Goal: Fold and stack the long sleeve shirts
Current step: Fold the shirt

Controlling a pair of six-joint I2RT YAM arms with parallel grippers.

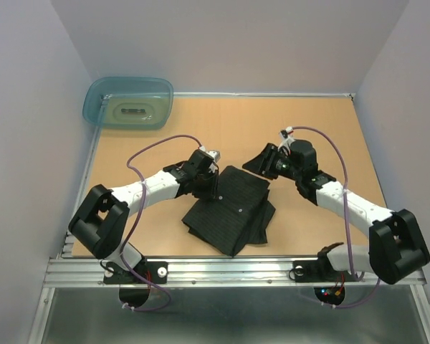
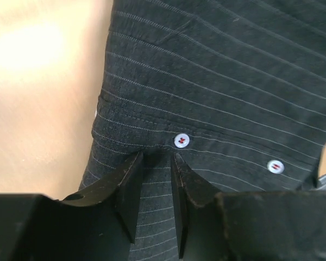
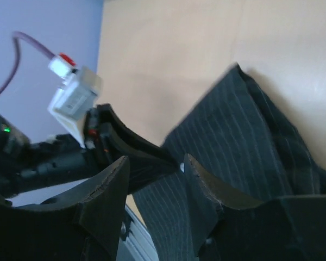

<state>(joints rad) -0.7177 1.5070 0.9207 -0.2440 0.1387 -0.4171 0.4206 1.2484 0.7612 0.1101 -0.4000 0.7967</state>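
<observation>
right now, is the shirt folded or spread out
Folded. The shirt lies as a compact, layered bundle on the table, no sleeves stretched out.

The shirt [image 1: 233,211] lies folded on the table [image 1: 322,136], in the middle and close to the near edge. The tub [image 1: 100,107] sits in the far left corner of the table, well apart from the shirt. The left gripper [image 2: 156,157] is at the far left edge of the shirt, just beside a button [image 2: 181,141]. Its tips touch the cloth, and they are a little apart. The right gripper [image 3: 156,159] is over the table, just past the far right corner of the shirt, with nothing between its fingers. The two grippers face each other across the far end of the shirt. A rail [image 1: 229,269] runs along the near edge of the table, in front of the shirt.
</observation>
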